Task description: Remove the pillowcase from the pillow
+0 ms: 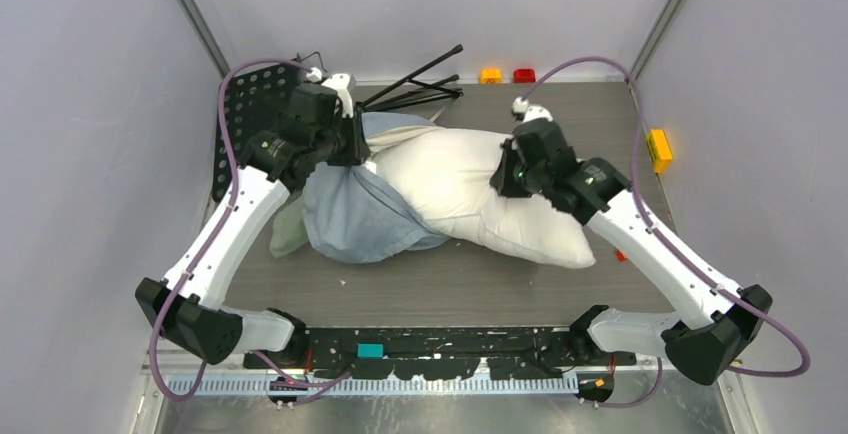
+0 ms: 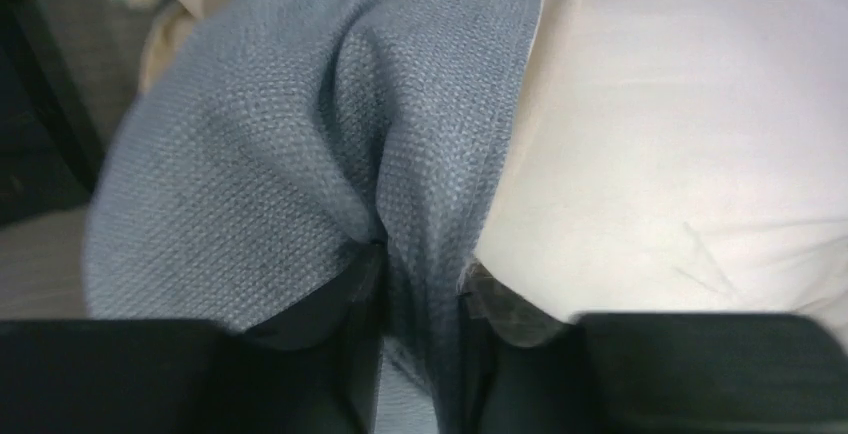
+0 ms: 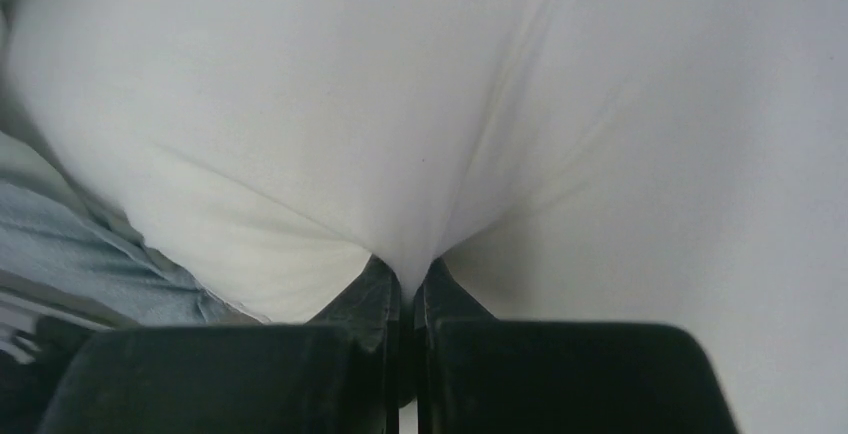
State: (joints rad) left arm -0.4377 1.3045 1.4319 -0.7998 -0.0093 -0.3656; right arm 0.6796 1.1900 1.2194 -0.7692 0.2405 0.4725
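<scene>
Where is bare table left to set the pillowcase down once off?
Bare table runs along the near strip between the pillow, pillowcase and the arms' base rail, and at the far right toward the yellow block. The far left is crowded by black rods.

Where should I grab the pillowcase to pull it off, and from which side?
Pinch the blue-grey cloth of the pillowcase beside its open edge, coming from the left end of the pillow. It covers only that end and bunches into a fold, which the left pincer grips; the right pincer pinches the bare white part.
</scene>
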